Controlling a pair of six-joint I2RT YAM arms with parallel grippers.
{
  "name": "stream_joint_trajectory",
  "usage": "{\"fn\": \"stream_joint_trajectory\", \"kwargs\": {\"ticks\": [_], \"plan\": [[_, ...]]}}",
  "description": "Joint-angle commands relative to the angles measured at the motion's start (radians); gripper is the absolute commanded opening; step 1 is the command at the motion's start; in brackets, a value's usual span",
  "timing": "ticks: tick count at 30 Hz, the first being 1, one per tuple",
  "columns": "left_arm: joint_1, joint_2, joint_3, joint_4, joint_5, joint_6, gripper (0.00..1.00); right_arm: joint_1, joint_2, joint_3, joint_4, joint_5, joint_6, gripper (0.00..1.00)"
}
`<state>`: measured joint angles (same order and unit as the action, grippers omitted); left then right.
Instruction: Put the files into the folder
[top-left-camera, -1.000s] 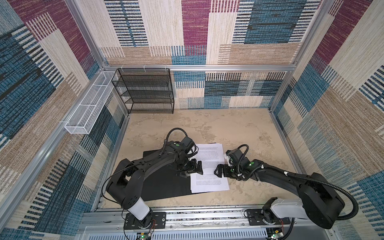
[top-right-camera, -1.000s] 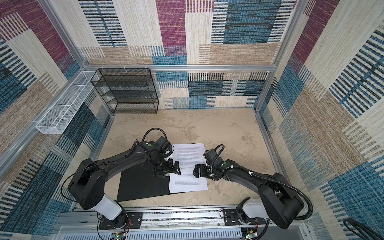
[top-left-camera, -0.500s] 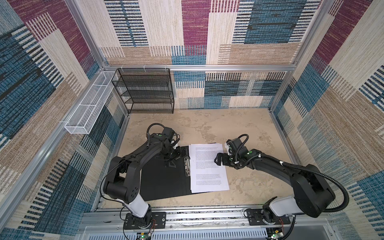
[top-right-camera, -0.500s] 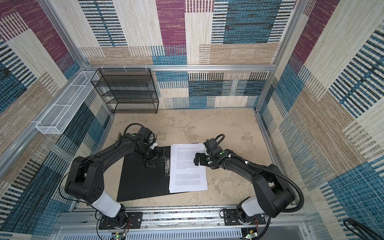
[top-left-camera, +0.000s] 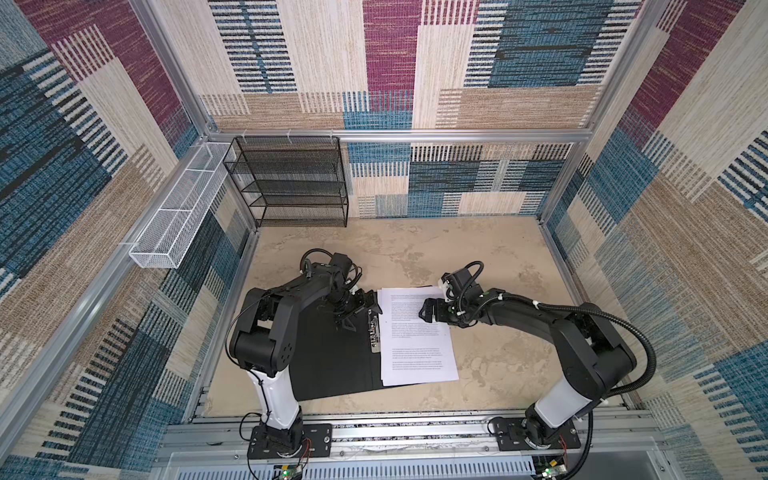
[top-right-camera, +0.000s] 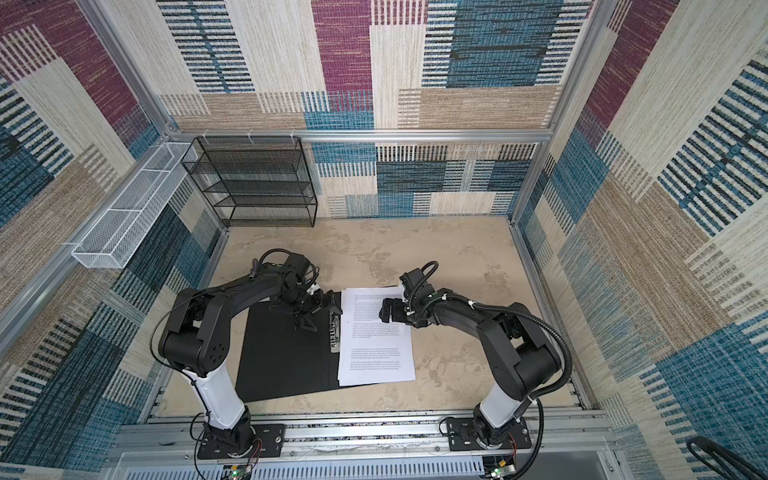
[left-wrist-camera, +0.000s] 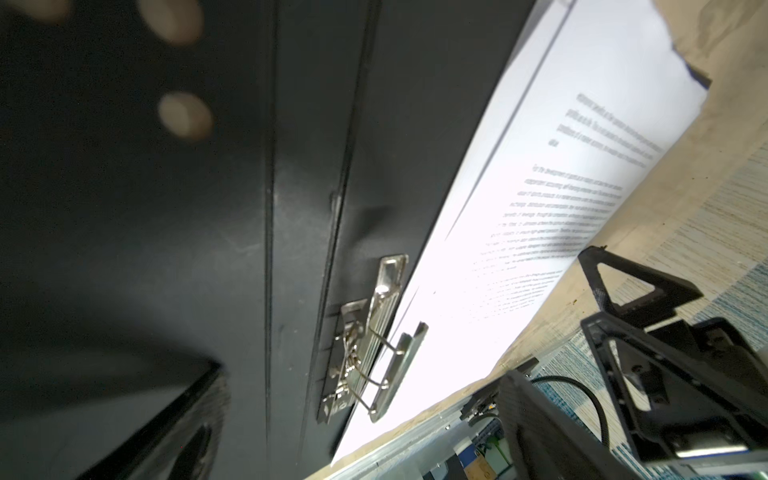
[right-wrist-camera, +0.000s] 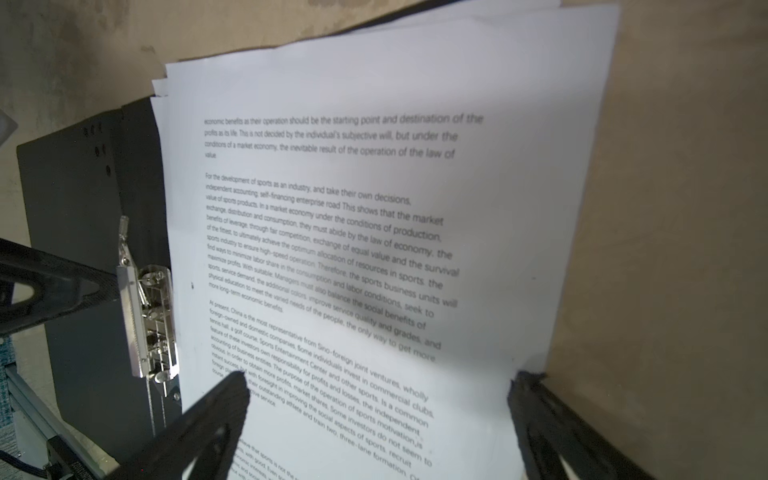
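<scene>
- The folder (top-left-camera: 332, 357) lies open and flat near the front of the tabletop (top-left-camera: 498, 257). Its black inside faces up, and its metal clip (top-left-camera: 375, 332) runs along the spine.
- The files (top-left-camera: 419, 345) are a slightly fanned stack of printed sheets on the folder's right-hand flap. Their long edge lies just beside the clip, not under it. In both top views a thin strip of black shows past the stack's far and near ends.
- In the left wrist view the clip's (left-wrist-camera: 374, 332) pressing bar stands lifted off its base plate on wire arms.
- The left arm rises from the front rail and bends sharply at a high elbow. Its forearm runs toward the back and inward, and the wrist tips down over the far end of the spine.
- The left tool (top-left-camera: 365, 301) has its jaws spread wide with nothing between them. In the right wrist view one of its fingers (right-wrist-camera: 62, 286) points in just beside the clip.
- The right arm stands at the front right with its elbow raised. Its long forearm reaches leftward and low, and the wrist tips steeply down over the far part of the stack.
- The right tool (top-left-camera: 428, 311) is also spread wide and holds nothing. Its fingers (right-wrist-camera: 216, 415) straddle only part of the width of the top sheet.
- I can't tell from here whether those tips rest on the paper.
- A black mesh rack (top-left-camera: 291, 183) stands against the back wall, well apart from the arms.
</scene>
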<state>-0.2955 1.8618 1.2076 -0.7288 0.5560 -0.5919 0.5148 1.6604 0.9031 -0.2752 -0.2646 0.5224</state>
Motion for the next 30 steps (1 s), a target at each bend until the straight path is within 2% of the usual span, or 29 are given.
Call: {"fn": "stream_joint_trajectory", "kwargs": {"ticks": [1,11,14,19,25,30], "plan": [[-0.001,0.028,-0.008,0.007,-0.008,0.01,1.0,0.011,0.025,0.015,0.051,-0.049,0.006,1.0],[-0.007,0.042,-0.017,0.023,-0.002,0.003,1.0,0.095,0.055,0.079,0.035,-0.046,0.056,1.0],[-0.006,0.042,-0.016,0.022,-0.005,0.002,1.0,0.113,0.018,0.09,-0.001,0.041,0.073,0.99],[-0.005,0.046,-0.018,0.032,0.015,-0.009,1.0,0.111,0.008,0.161,-0.108,0.216,0.034,0.99],[0.001,0.036,0.015,0.003,0.053,0.0,1.0,0.11,0.063,0.219,-0.101,0.188,-0.015,1.0],[0.002,0.05,0.021,-0.002,0.055,-0.001,1.0,0.11,0.144,0.27,-0.095,0.216,-0.024,1.0]]}}
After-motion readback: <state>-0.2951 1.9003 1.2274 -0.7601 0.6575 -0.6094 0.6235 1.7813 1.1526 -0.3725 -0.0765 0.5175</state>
